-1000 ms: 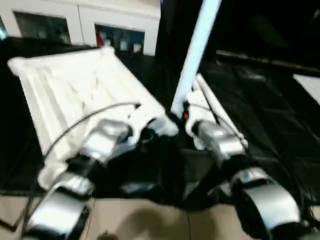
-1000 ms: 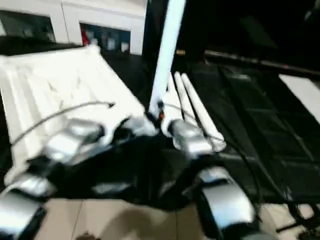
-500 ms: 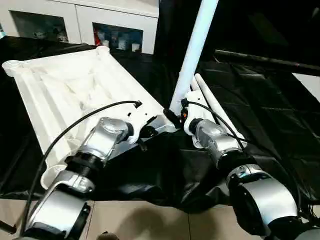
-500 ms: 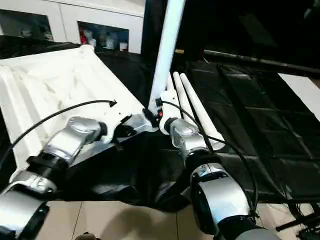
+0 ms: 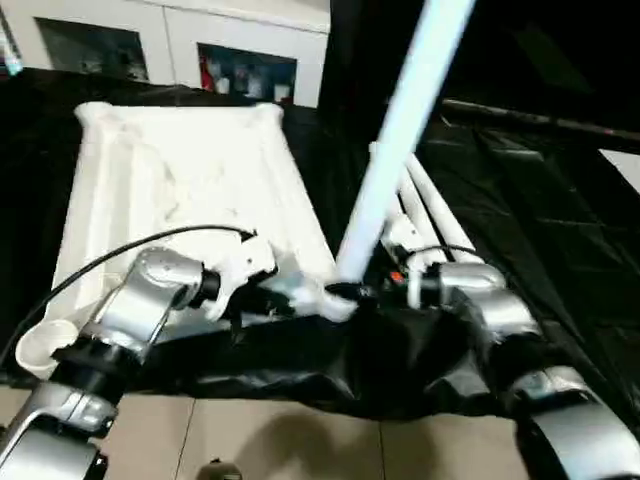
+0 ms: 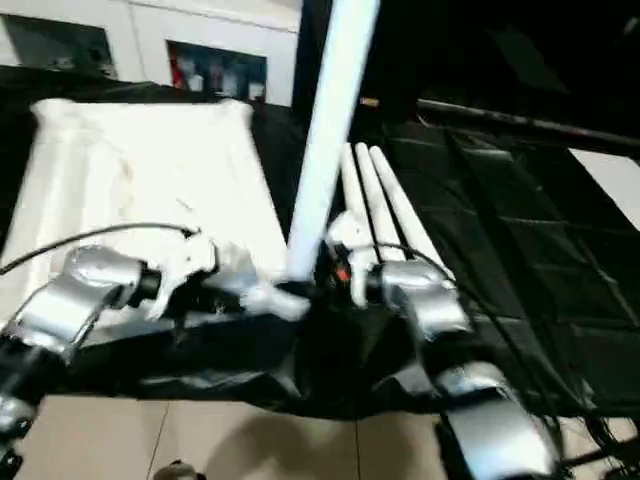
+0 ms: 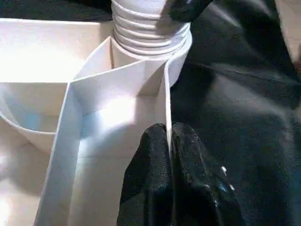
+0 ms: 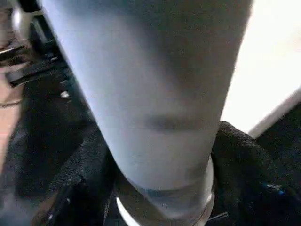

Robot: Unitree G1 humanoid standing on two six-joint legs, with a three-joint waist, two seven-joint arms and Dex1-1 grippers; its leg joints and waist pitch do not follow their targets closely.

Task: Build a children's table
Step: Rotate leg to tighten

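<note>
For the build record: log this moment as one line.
stage: leg standing in tabletop corner socket | left gripper: shut on tabletop rib | right gripper: around leg base | spare legs: lying beside tabletop

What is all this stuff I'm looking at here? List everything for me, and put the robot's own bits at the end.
tabletop: one, white, lying underside up on the black sheet, left of centre.
standing leg: one, white, rising from the tabletop's near right corner socket.
spare legs: about three, white, lying side by side on the sheet just right of the standing leg.
black sheet: one, black, spread under everything.
cabinet: one, white with glass doors, at the back.
floor: beige, nearest strip.
left gripper: one, black fingers, pinched on a tabletop rib beside the socket.
right gripper: one, black fingers, either side of the standing leg's base.
</note>
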